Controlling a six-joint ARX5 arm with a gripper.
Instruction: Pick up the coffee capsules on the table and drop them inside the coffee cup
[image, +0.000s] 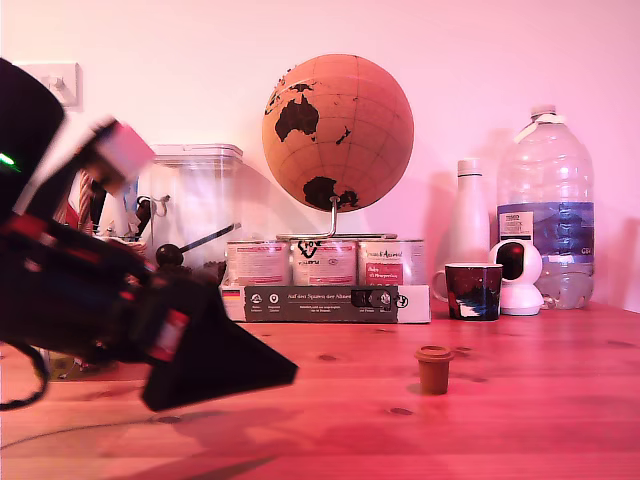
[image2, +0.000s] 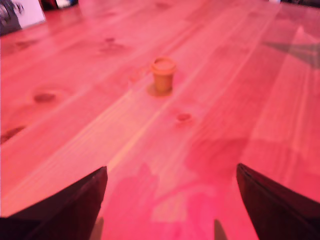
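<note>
One brown coffee capsule (image: 434, 368) stands flange-up on the wooden table (image: 540, 410), right of centre in the exterior view. In the wrist view the same capsule (image2: 163, 74) sits well ahead of the gripper, roughly in line with the gap between the fingers. My gripper (image: 272, 375) hovers low over the table at the exterior view's left and points toward the capsule, clearly apart from it. It (image2: 171, 169) is open, its dark fingers (image2: 75, 200) spread wide with nothing between them. The coffee cup is mostly hidden behind my arm at the exterior view's left.
Along the back wall stand a clear plastic container (image: 195, 210), three tins (image: 325, 262) on a dark box (image: 325, 302), a cork globe (image: 338, 130), a small dark mug (image: 472, 290), a white bottle (image: 468, 225), a white camera (image: 518, 275) and a large water bottle (image: 547, 210).
</note>
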